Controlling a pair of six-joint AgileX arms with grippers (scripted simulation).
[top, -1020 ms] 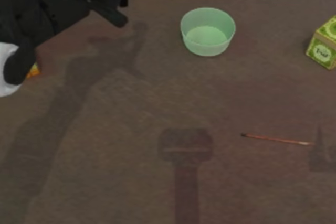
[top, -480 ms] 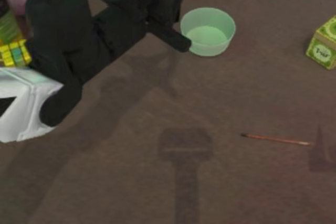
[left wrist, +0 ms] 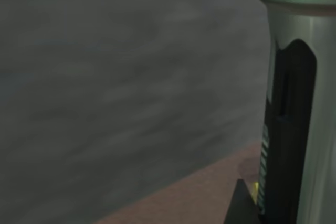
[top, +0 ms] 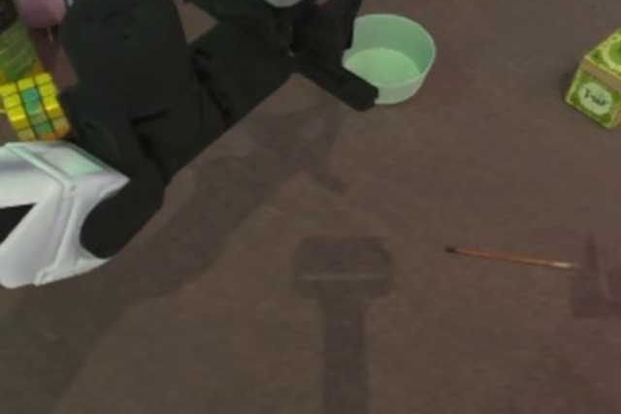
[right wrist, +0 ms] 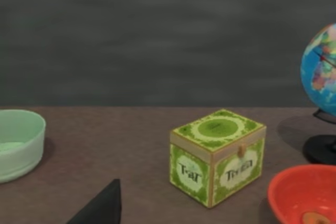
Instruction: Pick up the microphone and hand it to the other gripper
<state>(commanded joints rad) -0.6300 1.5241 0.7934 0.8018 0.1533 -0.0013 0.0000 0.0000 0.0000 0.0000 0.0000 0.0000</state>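
Left gripper (top: 335, 41): raised at 11 o'clock, beside green bowl (top: 393, 57); fingers clamped on microphone (left wrist: 294, 103), held upright at far table edge. Right gripper (right wrist: 102, 208): one fingertip visible; finger spacing cannot tell. Pencil (top: 509, 258) at 4 o'clock, open tabletop (top: 194, 336) around it.

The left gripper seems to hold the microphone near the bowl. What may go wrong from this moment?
1. The left gripper overlaps the rim of the bowl from above; a low move may knock it.
2. Only part of the microphone shows, so its hold is hard to judge; it may slip.
3. The right gripper is outside the top view, near the box; the handover may misalign.
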